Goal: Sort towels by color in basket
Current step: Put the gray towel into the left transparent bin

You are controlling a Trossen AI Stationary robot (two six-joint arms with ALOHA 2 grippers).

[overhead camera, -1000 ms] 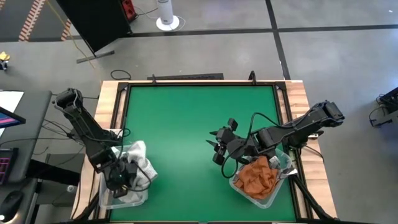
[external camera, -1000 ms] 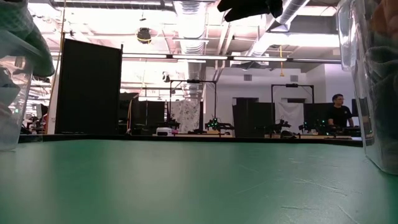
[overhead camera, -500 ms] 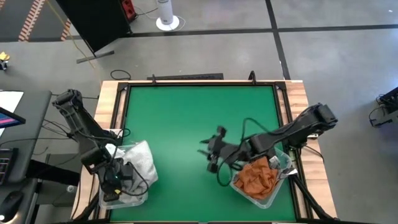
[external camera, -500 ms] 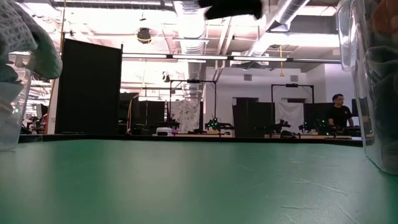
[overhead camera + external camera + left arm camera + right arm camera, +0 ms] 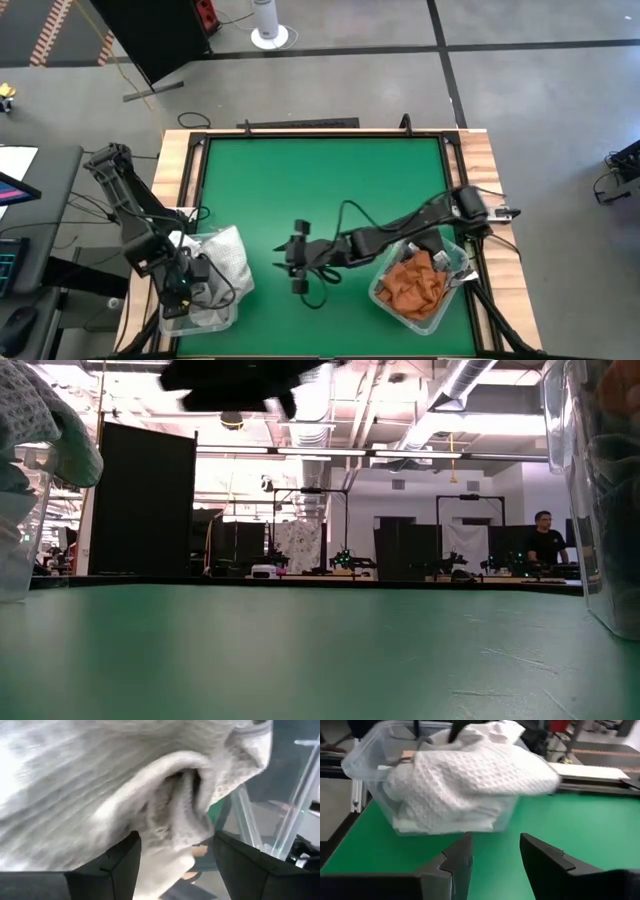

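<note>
Towels of soft white waffle cloth (image 5: 222,262) are slumping over the clear bin (image 5: 196,318); both released claws, left (image 5: 182,296) and right (image 5: 299,258), should pinch a raised fold.

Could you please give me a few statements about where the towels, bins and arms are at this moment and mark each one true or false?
1. The rust orange towel lies in the clear bin at the table's right. True.
2. The white towel lies flat in the middle of the green table. False: it is piled in the left clear bin, hanging over its rim.
3. The right gripper carries a towel. False: its jaws are open and empty above the green mat.
4. The left gripper is over the left bin, jaws open. True.
5. Both bins stand at the table's far edge. False: they stand near the front corners.
</note>
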